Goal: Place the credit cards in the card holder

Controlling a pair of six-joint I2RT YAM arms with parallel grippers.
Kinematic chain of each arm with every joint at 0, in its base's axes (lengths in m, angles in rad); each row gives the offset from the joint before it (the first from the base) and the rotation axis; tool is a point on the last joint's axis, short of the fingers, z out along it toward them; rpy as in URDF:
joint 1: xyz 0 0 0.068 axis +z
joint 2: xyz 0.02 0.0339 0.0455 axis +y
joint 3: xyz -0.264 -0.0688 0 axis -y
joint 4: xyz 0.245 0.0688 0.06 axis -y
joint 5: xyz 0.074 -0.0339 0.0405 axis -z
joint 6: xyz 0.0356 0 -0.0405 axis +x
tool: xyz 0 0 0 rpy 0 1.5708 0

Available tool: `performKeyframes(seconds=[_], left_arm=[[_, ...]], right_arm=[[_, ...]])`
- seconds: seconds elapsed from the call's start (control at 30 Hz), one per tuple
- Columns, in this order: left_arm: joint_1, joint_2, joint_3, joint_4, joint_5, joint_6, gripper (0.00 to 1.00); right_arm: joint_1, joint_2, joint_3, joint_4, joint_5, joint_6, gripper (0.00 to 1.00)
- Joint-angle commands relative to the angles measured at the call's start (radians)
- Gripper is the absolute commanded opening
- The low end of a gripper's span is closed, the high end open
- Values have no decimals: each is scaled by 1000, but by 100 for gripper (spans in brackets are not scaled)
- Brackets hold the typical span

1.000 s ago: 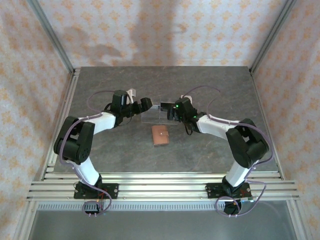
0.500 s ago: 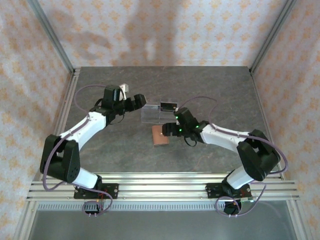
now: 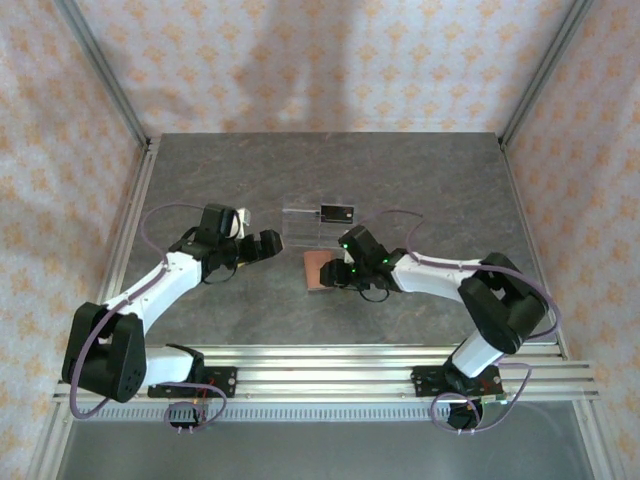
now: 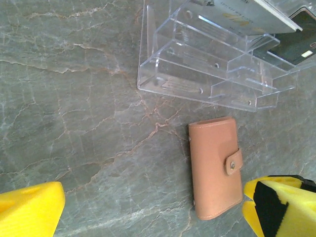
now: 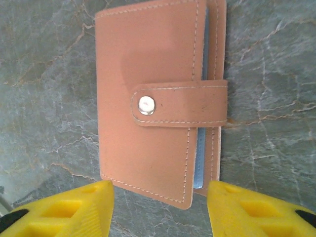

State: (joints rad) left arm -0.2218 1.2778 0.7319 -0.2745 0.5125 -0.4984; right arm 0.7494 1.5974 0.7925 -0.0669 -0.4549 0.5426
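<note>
The card holder [image 3: 316, 270] is a reddish-brown leather wallet lying snapped shut on the table; it also appears in the left wrist view [image 4: 216, 167]. Its snap tab [image 5: 177, 104] faces up, and a pale blue strip [image 5: 199, 165] shows between its covers. My right gripper [image 3: 335, 272] hovers over its near end, half open and closing, with yellow fingers [image 5: 64, 210] either side of the lower corner [image 5: 160, 207]. A black credit card [image 3: 338, 212] and a pale one [image 4: 256, 19] sit in the clear stand [image 4: 207, 59]. My left gripper [image 3: 268, 243] is open and empty, left of the wallet [image 4: 155, 212].
The clear plastic stand [image 3: 315, 222] stands just behind the wallet. Aluminium rails [image 3: 320, 375] run along the near edge, and frame posts [image 3: 105, 75] rise at the table's back corners. The grey marble top [image 3: 430, 180] is bare to the right and behind.
My right gripper moved from the clear stand down to the wallet, and its jaws narrowed. The left arm drew back from the stand toward the left and nearer.
</note>
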Motion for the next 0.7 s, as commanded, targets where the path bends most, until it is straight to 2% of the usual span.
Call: performKeyframes(seconds=[0.0,0.1,0.17,0.33,0.43,0.53,0.67], left_arm=[[1,-25,36,-40,-40,25,99],[1,-33,24,-23,-26,13,99],[0,-17,6,6,31,-4,97],[-11,25,-36,75,119,-33,91],[-17,46,-26,62,151,-23,88],[-29,35,-30,48,136,-7,89],[-40,44,-34,54,155,-5,87]], right_arm=[[-1,17,-4,24,-11,28,52],[-1,18,-18,51,-16,31,53],[-2,13,-33,82,-34,37,51],[-4,-5,-59,158,-86,62,30],[-4,-8,-85,208,-100,74,24],[-4,0,-105,275,-129,102,12],[-4,-2,-148,370,-142,141,3]])
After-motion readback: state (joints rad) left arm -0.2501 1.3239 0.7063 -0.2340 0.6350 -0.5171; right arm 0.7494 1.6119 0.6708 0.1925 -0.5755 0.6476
